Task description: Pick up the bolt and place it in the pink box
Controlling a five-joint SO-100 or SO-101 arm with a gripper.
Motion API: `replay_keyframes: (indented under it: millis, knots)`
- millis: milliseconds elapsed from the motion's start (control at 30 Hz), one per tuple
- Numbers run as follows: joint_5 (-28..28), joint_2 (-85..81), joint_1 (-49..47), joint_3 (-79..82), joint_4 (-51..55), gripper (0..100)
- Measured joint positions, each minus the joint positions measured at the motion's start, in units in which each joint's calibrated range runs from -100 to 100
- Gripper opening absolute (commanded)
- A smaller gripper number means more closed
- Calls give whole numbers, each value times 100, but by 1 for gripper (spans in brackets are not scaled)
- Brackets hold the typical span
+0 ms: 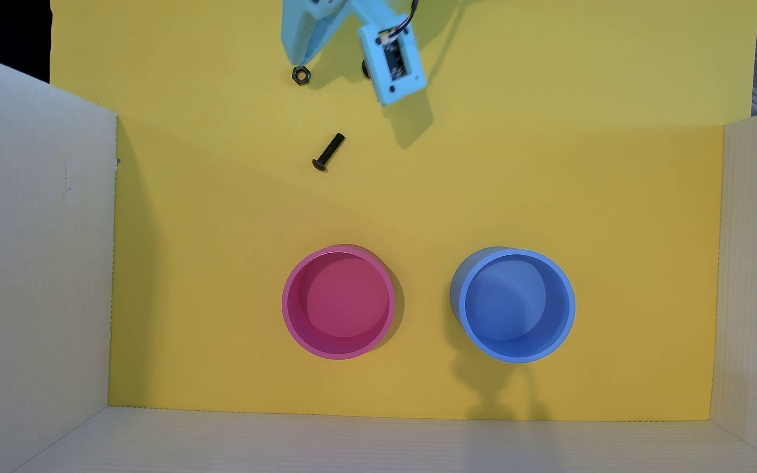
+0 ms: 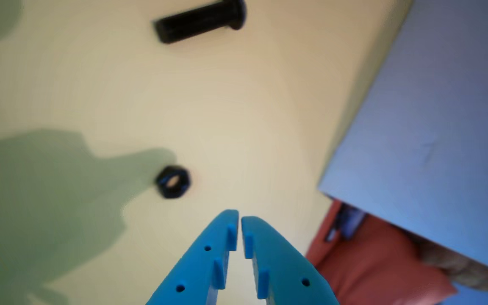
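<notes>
The small black bolt (image 1: 328, 152) lies on its side on the yellow floor, free of the gripper; it also shows at the top of the wrist view (image 2: 200, 20). The pink box (image 1: 338, 302) stands upright and empty at the lower middle of the overhead view. My light blue gripper (image 1: 300, 60) enters from the top edge, its tips just above a black hex nut (image 1: 300, 75). In the wrist view the gripper (image 2: 239, 219) has its jaws together and empty, with the nut (image 2: 173, 181) a little ahead and to the left.
A blue round container (image 1: 517, 304) stands to the right of the pink one. Cardboard walls (image 1: 35, 254) close the yellow floor on the left, right and bottom of the overhead view. In the wrist view a wall (image 2: 430, 140) fills the right side.
</notes>
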Motion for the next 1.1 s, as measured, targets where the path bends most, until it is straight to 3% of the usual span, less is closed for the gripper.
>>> replay_keyframes:
  millis: [167, 467, 667, 1100]
  knots:
    - [488, 0, -29, 36, -197, 2]
    - [821, 25, -73, -387, -206, 2]
    - [962, 34, -612, -486, -154, 2]
    - [1607, 2508, -671, -1928, -120, 2]
